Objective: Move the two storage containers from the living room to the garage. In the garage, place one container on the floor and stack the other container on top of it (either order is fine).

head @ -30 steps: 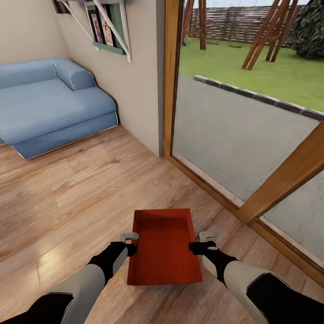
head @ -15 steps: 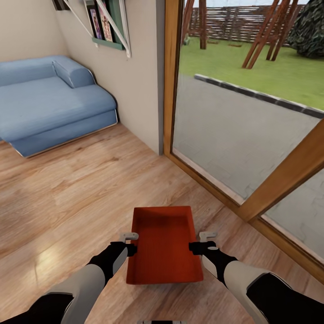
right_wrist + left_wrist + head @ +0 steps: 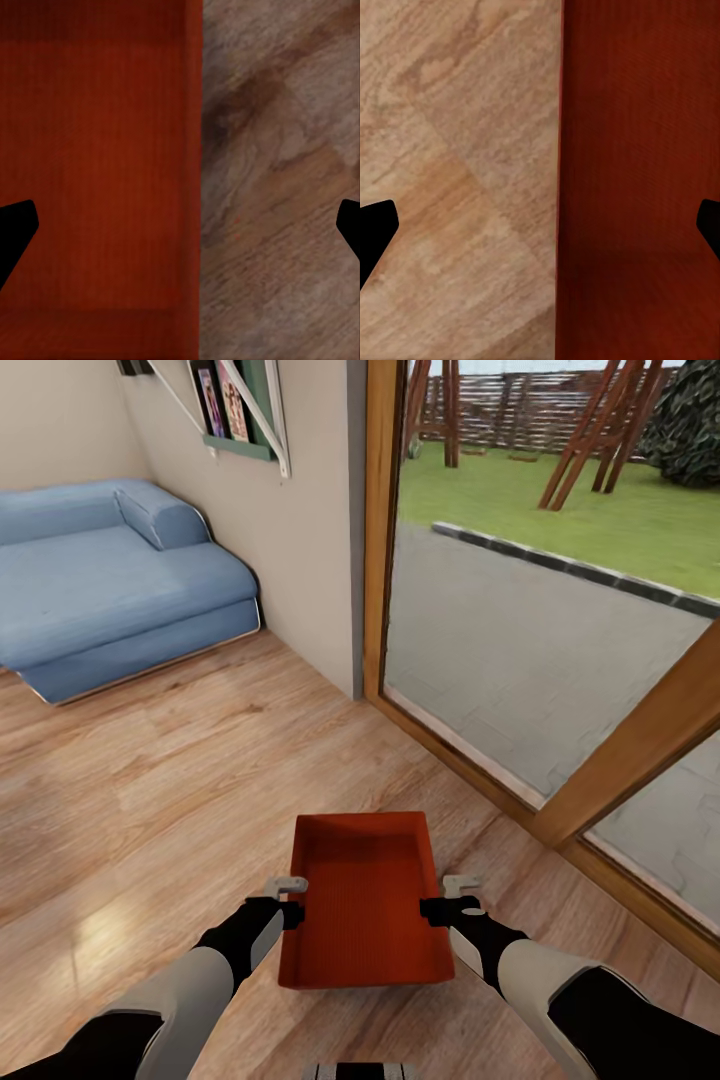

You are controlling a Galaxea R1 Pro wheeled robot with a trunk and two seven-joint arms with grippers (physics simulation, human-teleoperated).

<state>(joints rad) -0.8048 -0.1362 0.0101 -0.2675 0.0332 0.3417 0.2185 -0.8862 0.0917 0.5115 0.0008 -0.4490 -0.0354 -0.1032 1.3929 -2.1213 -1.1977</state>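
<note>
Between the robot's two outstretched arms, an orange-red storage container [image 3: 365, 900] sits low in front of its trunk, over the light wood plank floor [image 3: 150, 790] of the living room. It is an open rectangular bin with straight walls and no lid, its long axis pointing away from the robot.

Each gripper stands at one long wall, about midway along it, which looks like a two-handed carry: a hold on both sides would keep the bin level while the base drives. The left gripper [image 3: 290, 900] is at the bin's left wall and the right gripper [image 3: 447, 898] at its right wall. Both wrist views look down the wall's rim, with red interior on one side and wood floor on the other, and the dark fingertips [image 3: 376, 225] far apart at the picture's edges. So the jaws straddle the walls but stand apart, not visibly pinched on them; whether they truly bear the bin's weight I cannot tell.

Both arms reach forward and slightly inward, elbows bent, forearms converging toward the bin, wrists level with the rim.

Ahead to the right is a wood-framed glass door [image 3: 520, 620] onto a paved yard. To the left a blue sofa [image 3: 110, 585] stands against the wall.
</note>
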